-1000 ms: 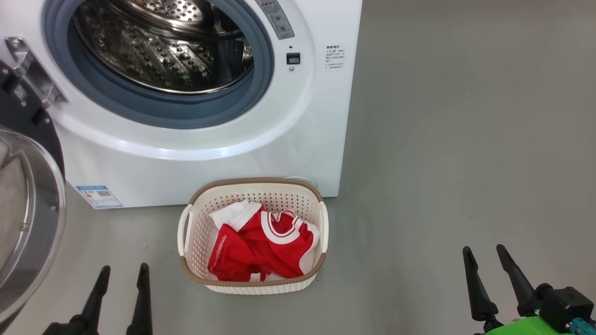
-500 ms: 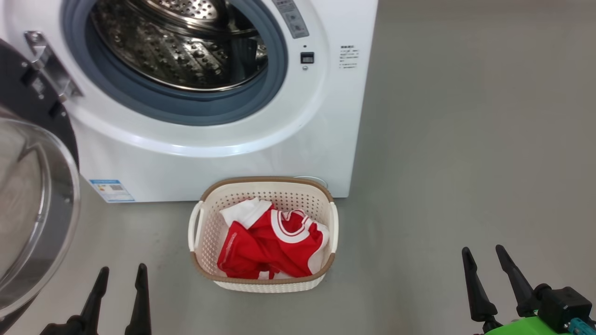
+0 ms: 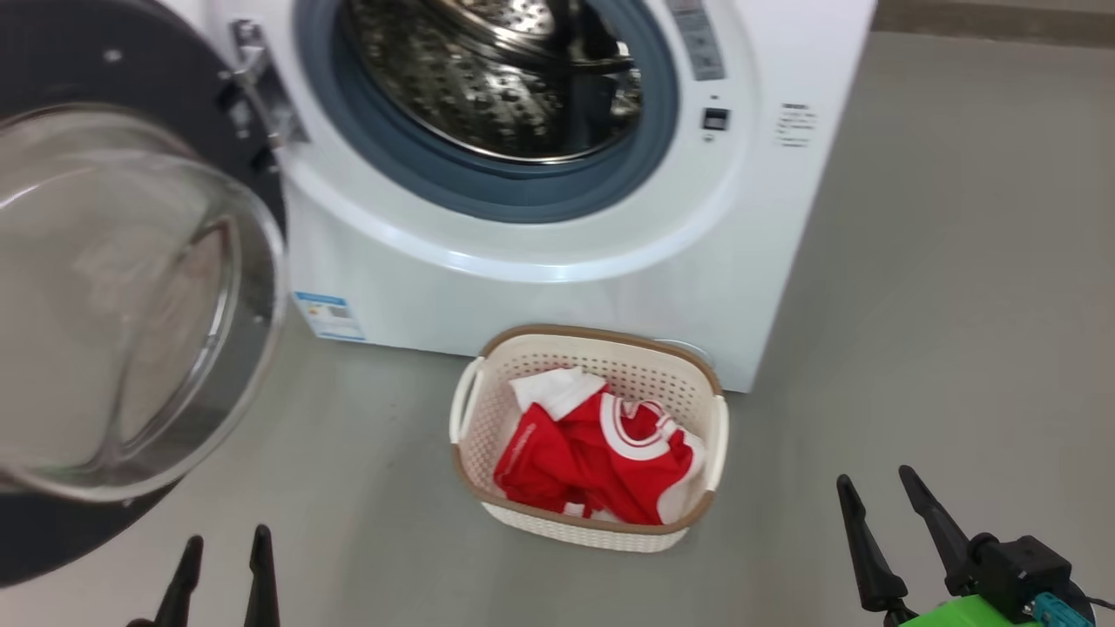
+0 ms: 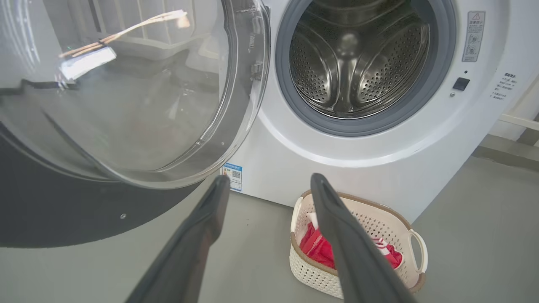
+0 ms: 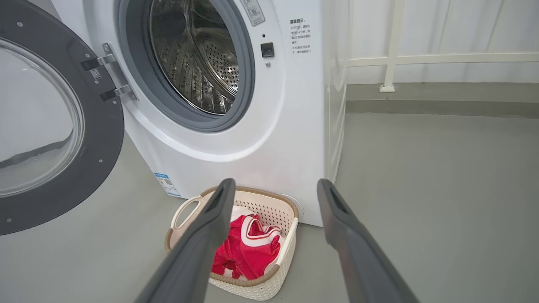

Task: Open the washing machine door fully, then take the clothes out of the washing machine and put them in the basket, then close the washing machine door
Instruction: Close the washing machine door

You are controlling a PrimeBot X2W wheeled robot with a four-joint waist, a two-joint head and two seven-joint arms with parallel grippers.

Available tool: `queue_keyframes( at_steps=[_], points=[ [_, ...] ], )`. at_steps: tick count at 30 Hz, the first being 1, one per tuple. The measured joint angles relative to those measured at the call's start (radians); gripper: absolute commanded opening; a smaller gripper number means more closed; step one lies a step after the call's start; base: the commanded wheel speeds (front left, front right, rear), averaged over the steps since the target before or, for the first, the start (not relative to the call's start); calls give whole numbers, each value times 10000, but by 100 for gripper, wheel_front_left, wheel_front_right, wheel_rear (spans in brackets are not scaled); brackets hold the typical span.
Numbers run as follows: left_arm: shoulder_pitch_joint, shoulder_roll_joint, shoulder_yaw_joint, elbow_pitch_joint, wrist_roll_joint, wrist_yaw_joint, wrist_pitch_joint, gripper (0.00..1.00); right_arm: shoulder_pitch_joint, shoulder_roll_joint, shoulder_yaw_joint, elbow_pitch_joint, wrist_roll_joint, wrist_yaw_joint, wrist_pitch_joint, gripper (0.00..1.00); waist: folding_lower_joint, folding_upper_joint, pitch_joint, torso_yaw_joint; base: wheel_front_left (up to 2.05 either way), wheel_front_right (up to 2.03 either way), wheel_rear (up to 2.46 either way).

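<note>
The washing machine [image 3: 557,287] stands with its door [image 3: 131,305] swung wide open to the left, glass bowl facing me. Its steel drum [image 4: 349,63] looks bare, with no clothes inside. On the floor against the machine's front sits the basket [image 3: 697,370], holding the red and white clothes [image 3: 601,461]. My left gripper [image 3: 226,535] is open and hangs low in front of the door, left of the basket. My right gripper [image 3: 875,475] is open and is off to the basket's right. In the wrist views, both the left gripper [image 4: 269,178] and the right gripper [image 5: 276,182] have nothing between their fingers.
Grey floor surrounds the machine and basket. A white railing [image 5: 391,59] and a wall run behind the machine on its right side. A small blue label [image 3: 327,315] marks the machine's lower left corner.
The head camera has turned left, so the whole picture has shifted right and more of the open door shows. Both grippers stay open; basket and clothes lie as before.
</note>
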Motion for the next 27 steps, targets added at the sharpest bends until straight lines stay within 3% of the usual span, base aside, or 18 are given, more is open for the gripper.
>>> queue_keyframes(
  at_steps=[6, 13, 27],
  points=[
    [240, -13, -215, 90, -456, 75, 0, 100, -151, -163, 341, 136, 6, 0, -2, 100, 0, 0, -134, 971, 0, 0, 0],
    [697, -12, -360, -88, -995, 489, 0, 100, -532, -339, 1264, 449, 90, 0, 0, 100, 0, 0, -327, 2073, 0, 0, 0],
    [828, -13, -313, -568, -1703, 905, 0, 100, -1393, -606, 2132, 892, 265, 8, 0, 100, 0, 0, -73, 2518, 0, 0, 0]
  ],
)
